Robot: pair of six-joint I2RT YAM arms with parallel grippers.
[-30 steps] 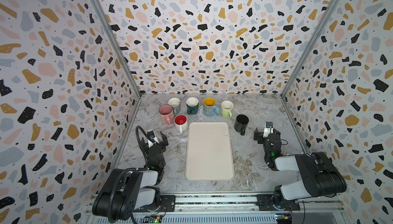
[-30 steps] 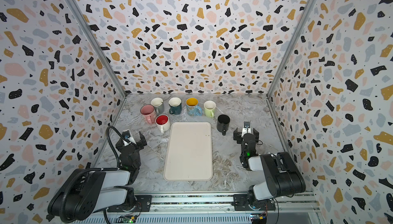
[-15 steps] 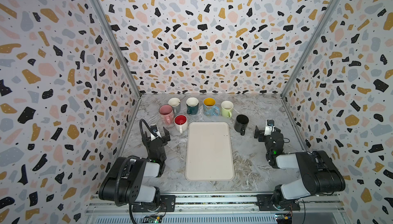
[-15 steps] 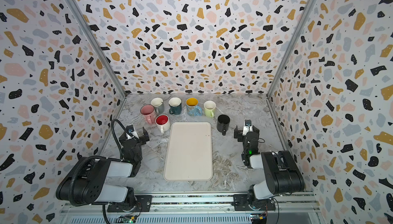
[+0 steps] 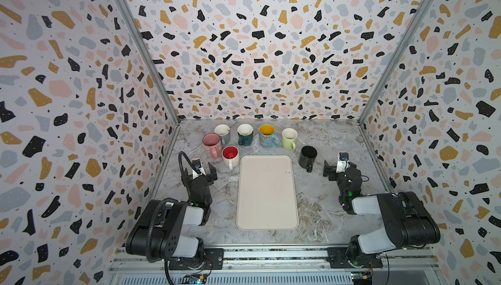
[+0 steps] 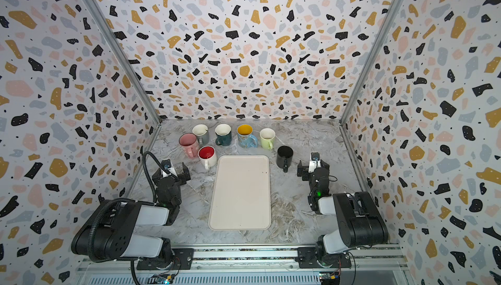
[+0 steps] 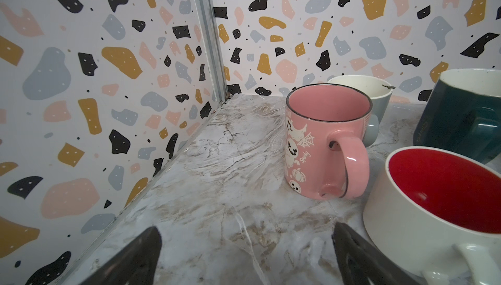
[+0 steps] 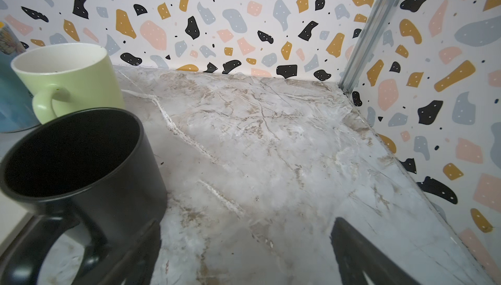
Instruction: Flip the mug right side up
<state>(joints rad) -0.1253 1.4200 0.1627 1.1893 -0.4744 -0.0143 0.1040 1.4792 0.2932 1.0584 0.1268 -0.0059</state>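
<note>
1. Standing upright, black mug [image 5: 307, 155] sits off the tray [image 5: 267, 216], at its one o'clock.
2. Right gripper [image 5: 339, 168]: jaws spread, empty, at the mug's four o'clock.
3. Left gripper [image 5: 200, 174]: likewise spread, empty.

A cream rectangular tray [image 5: 267, 191] lies mid-desk [image 5: 222, 188]. The left end effector [image 5: 199, 172] gapes empty near an upright red-lined white mug [image 5: 230, 155]; the right end effector [image 5: 339, 166] gapes beside an upright black mug [image 5: 308, 155].

Bright, even light is given — only soft shadows are cast. Wide-angle stretch is seen at wrist-view edges. Black mug [image 8: 89, 172] is blurred close-up — glare is caught on pink mug [image 7: 311, 145] handle.
</note>
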